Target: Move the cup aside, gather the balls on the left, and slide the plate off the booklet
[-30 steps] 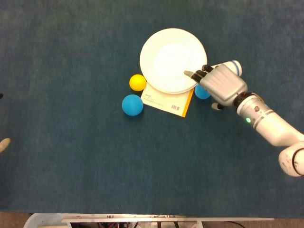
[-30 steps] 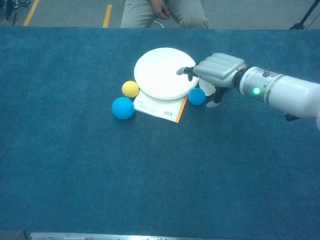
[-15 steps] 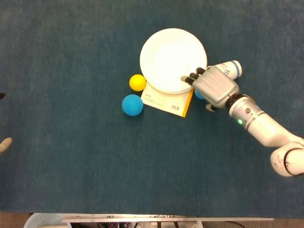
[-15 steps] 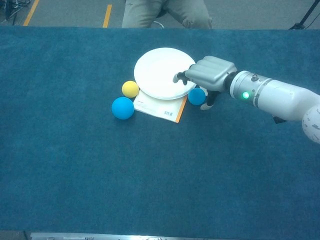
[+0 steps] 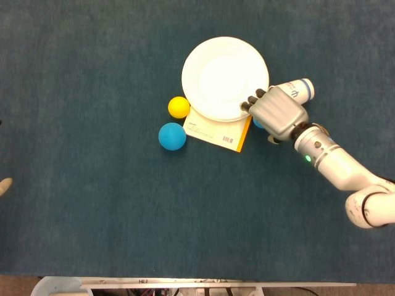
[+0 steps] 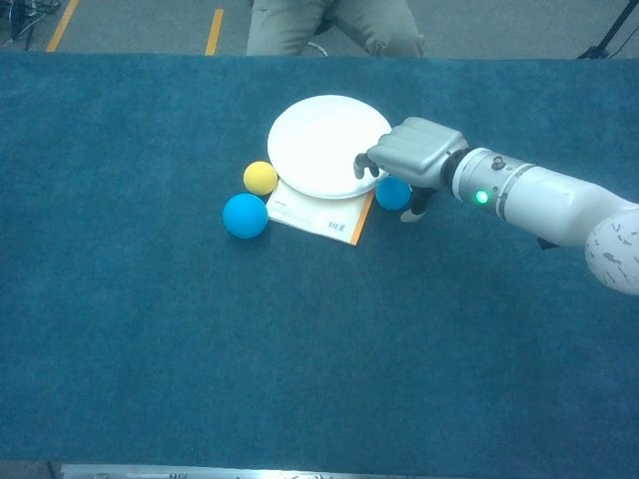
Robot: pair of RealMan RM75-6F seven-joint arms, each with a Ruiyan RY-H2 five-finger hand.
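The white plate (image 5: 225, 77) (image 6: 324, 145) lies partly on the orange-edged booklet (image 5: 219, 132) (image 6: 318, 218). A yellow ball (image 5: 179, 106) (image 6: 261, 178) and a larger blue ball (image 5: 172, 136) (image 6: 245, 216) sit left of the booklet. My right hand (image 5: 278, 112) (image 6: 414, 158) hovers at the plate's right rim, fingers curled down onto the rim. A small blue ball (image 5: 257, 123) (image 6: 392, 193) lies under the palm, beside the thumb; no grip on it shows. The cup (image 5: 300, 89) lies on its side just behind the hand. Only a tip of my left hand (image 5: 5, 185) shows.
Blue carpet-like cloth (image 5: 92, 216) covers the whole table. A seated person (image 6: 329, 25) is beyond the far edge. A pale bin rim (image 5: 58, 287) shows below the near edge.
The right hand has curled its fingers a little, settling lower over the small blue ball. Plate, booklet and other balls have not moved.
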